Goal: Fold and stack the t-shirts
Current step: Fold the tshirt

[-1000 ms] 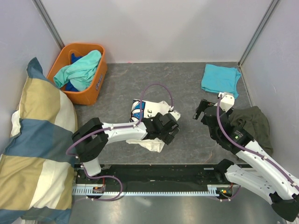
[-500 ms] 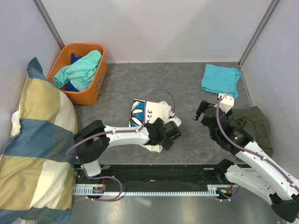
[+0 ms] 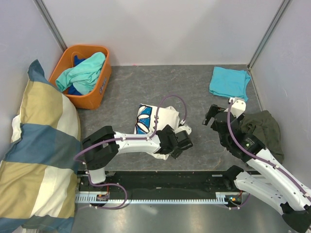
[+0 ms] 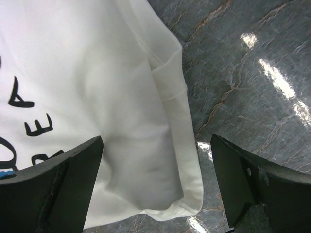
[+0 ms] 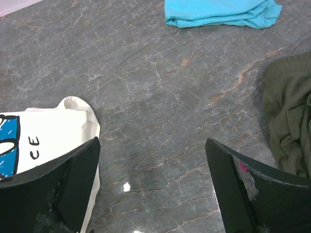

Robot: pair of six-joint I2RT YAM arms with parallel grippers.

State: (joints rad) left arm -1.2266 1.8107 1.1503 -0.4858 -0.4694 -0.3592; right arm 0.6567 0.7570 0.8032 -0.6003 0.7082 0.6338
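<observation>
Left tool (image 4: 155, 180) now over cream t-shirt (image 4: 97, 73)

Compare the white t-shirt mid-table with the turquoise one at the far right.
The white t-shirt carries a blue graphic and dark lettering; the turquoise t-shirt is plain. The white one lies under the open left gripper; the turquoise one lies alone, far right. Both lie flat on the table, ungripped.

We see white tee (image 4: 87, 87) as soft matt cotton, lightly creased; table (image 4: 243, 87) grey, veined stone-look, glossy with glare spots; turquoise tee (image 5: 218, 12) matt cloth; olive garment (image 5: 291, 111) dull rumpled cloth; basket (image 3: 91, 102) smooth orange plastic; pillow (image 3: 39, 145) matt checked cloth; left gripper (image 4: 156, 145) matt black plastic
</observation>
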